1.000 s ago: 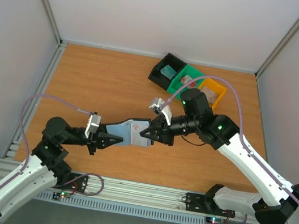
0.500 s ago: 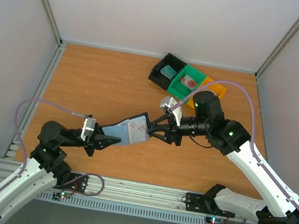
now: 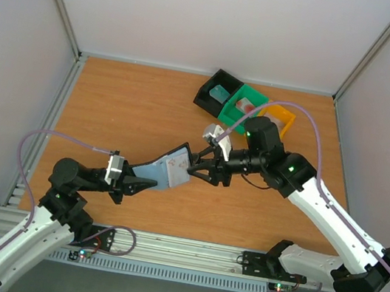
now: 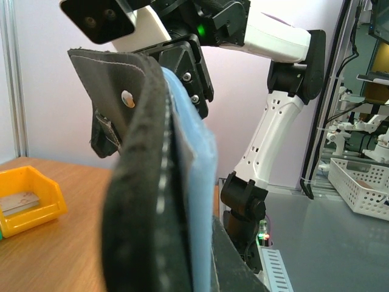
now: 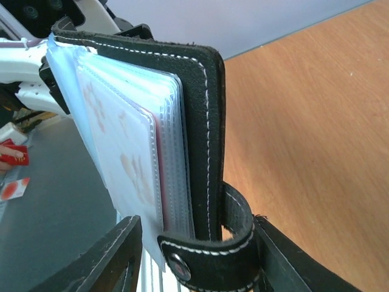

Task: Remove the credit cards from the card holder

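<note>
The card holder (image 3: pixel 170 166), black with pale blue inner pockets, is held above the table between both arms. My left gripper (image 3: pixel 136 183) is shut on its near end; the left wrist view shows its black cover (image 4: pixel 134 182) and blue lining (image 4: pixel 197 182) against one dark finger (image 4: pixel 243 274). My right gripper (image 3: pixel 197 167) is open, with a finger on each side of the far end and the snap strap (image 5: pixel 209 255) between them. A whitish credit card (image 5: pixel 121 152) and a red edge (image 5: pixel 159 176) show in the clear pockets. Teal (image 3: pixel 220 92) and pink (image 3: pixel 246 106) cards lie in trays.
Three trays stand in a row at the back right: black (image 3: pixel 205 97), green (image 3: pixel 257 96) and orange (image 3: pixel 287 117). The orange tray (image 4: pixel 45 194) holds a flat pale item. White walls enclose the table on three sides, with a metal rail along the near edge.
My right gripper has opened and let go of the holder's far end, its jaws now astride it. The left gripper stayed almost in place, still gripping the holder.
</note>
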